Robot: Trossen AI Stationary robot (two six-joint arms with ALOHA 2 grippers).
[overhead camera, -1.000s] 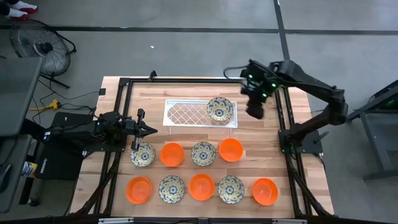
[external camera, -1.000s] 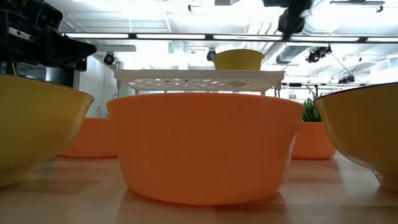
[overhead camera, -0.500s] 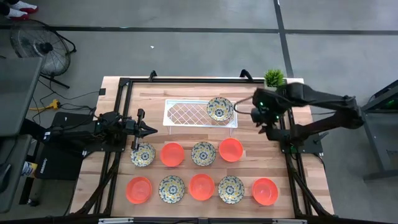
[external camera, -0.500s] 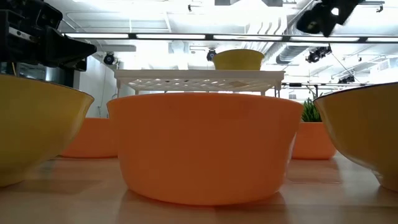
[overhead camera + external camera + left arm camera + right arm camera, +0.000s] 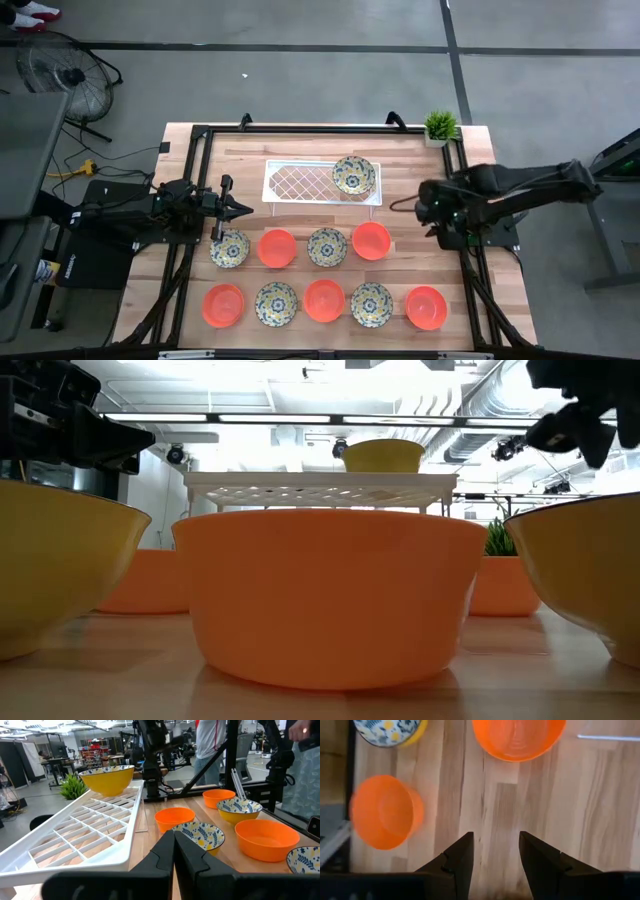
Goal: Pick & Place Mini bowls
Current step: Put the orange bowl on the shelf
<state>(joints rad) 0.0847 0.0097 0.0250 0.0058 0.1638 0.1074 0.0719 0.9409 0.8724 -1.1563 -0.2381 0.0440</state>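
Mini bowls (image 5: 371,240): nearest orange one just beside open empty right claw (image 5: 432,212); left claw (image 5: 240,209) closed.

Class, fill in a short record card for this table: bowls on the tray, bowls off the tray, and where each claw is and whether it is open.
Tray: one patterned bowl at its right end
Table: nine bowls in two rows, five orange, four patterned
Left claw: shut, beside the tray's left end, empty
Right claw: open, above bare wood at the table's right edge, empty

Two matte black jointed arms, each tool (image 5: 495,851) with tapered black fingers.
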